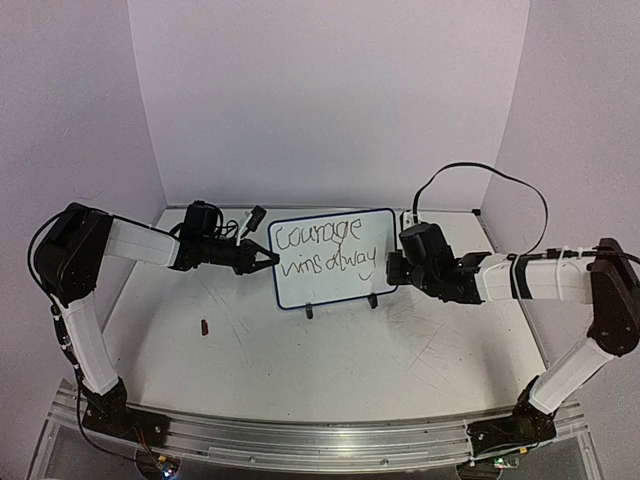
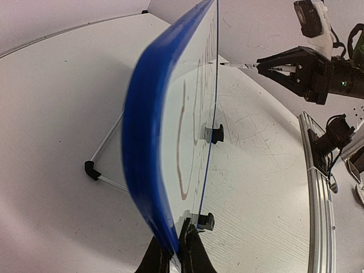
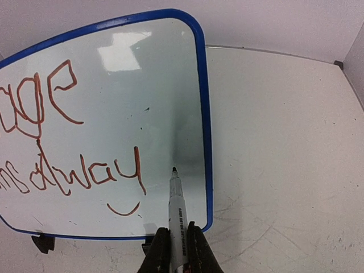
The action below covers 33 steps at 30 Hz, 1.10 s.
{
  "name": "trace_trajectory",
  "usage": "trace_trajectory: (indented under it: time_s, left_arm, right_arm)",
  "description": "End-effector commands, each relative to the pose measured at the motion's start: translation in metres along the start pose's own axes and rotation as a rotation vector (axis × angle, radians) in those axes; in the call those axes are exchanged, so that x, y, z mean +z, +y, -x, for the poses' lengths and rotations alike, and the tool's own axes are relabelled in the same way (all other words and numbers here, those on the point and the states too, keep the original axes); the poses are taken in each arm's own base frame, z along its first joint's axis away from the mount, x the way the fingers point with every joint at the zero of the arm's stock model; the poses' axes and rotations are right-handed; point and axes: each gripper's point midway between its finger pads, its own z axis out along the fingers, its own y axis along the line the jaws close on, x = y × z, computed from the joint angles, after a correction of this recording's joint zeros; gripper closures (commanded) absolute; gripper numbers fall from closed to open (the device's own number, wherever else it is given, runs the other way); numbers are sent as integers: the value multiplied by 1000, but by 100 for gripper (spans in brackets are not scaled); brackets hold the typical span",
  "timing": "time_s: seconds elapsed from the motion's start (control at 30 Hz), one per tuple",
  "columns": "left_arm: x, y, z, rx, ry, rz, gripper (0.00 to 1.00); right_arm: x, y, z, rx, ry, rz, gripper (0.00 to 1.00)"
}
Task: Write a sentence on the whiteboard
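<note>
The right gripper sits at the bottom centre of its wrist view, fingers pinched narrow around the barrel of a marker that points straight up the frame. The dark tip sits over the lower right corner of the whiteboard, just right of the last letter. Whether it touches the surface cannot be told.

The left gripper, at the bottom of its own wrist view, is clamped on the board's blue frame, which it sees edge-on. In the top view it grips the board's left edge.

The whiteboard stands near upright in the middle of the top view, on two small black clip feet resting on the table, between the two arms. The sentence runs across it in two loopy lines: "Courage" above, "wins alway" below, with a short curve under the final letters.

A small dark reddish piece lies on the table at lower left, well apart from the board.
</note>
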Motion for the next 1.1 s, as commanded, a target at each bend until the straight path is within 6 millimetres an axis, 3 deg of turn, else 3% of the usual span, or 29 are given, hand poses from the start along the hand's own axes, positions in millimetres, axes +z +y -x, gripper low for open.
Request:
trace_trajectory:
  time_s: [0.0, 0.53, 1.07]
  left_arm:
    - [-5, 35, -3, 59, 29, 181, 100]
    - [-5, 36, -4, 59, 31, 183, 100]
    - [-5, 36, -3, 60, 31, 184, 100]
  right_arm:
    - [1, 7, 31, 32, -76, 8, 100]
    - [11, 16, 34, 11, -76, 29, 100]
    - [11, 14, 4, 20, -9, 49, 100]
